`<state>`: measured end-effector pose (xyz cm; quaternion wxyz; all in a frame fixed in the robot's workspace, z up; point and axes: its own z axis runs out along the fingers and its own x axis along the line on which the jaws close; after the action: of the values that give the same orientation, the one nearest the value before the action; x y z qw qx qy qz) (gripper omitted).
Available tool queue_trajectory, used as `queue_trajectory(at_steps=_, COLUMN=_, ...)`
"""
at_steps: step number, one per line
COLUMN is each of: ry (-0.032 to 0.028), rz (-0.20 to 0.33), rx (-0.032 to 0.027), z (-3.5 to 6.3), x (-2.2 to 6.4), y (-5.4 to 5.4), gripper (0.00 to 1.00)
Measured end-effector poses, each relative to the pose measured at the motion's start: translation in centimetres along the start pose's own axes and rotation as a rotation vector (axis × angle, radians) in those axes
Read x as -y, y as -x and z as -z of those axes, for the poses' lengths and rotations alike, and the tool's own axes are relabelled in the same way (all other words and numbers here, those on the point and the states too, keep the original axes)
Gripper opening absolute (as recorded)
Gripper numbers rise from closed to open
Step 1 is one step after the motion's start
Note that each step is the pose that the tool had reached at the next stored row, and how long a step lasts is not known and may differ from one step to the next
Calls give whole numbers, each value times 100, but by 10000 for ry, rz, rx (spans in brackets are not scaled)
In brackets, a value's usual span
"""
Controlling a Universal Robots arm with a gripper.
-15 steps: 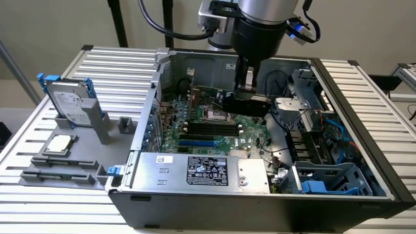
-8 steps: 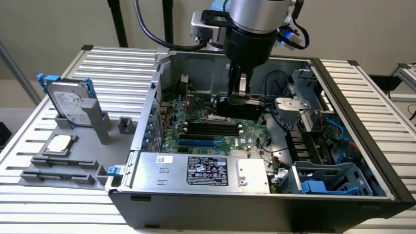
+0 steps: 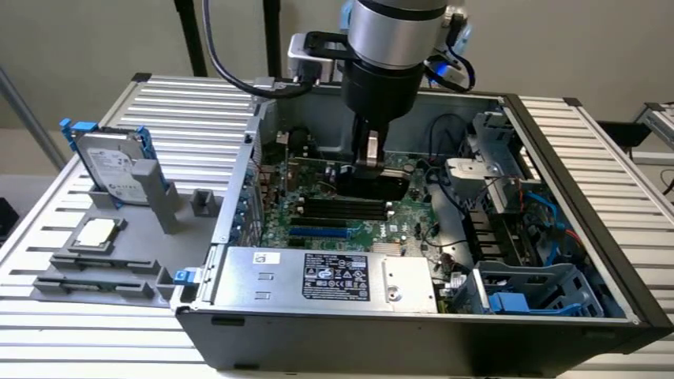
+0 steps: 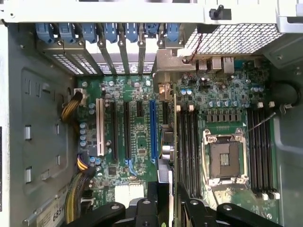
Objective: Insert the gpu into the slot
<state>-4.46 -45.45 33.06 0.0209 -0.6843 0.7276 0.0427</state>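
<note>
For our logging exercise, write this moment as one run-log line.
gripper: holding black-shrouded green-edged gpu card | position: above green motherboard, not seated | long bright-blue plastic slot: empty

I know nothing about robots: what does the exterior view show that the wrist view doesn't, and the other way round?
Exterior view: the silver robot arm and a silver hard drive in a blue bracket outside the case. Wrist view: the square metal processor socket and a yellow-and-black wire bundle. Both: the green motherboard, the long bright-blue plastic slot, which is empty, and the black pincer shut on the flat black gpu card.
</note>
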Motion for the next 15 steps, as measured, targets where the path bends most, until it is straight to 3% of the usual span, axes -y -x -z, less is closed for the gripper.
queue_trajectory(at_steps=11, ry=6, rz=91, rx=-3, z=-161, x=-219, y=-66, gripper=26)
queue_trajectory(at_steps=15, ry=-34, rz=106, rx=0, z=-200, x=-283, y=-87, gripper=26)
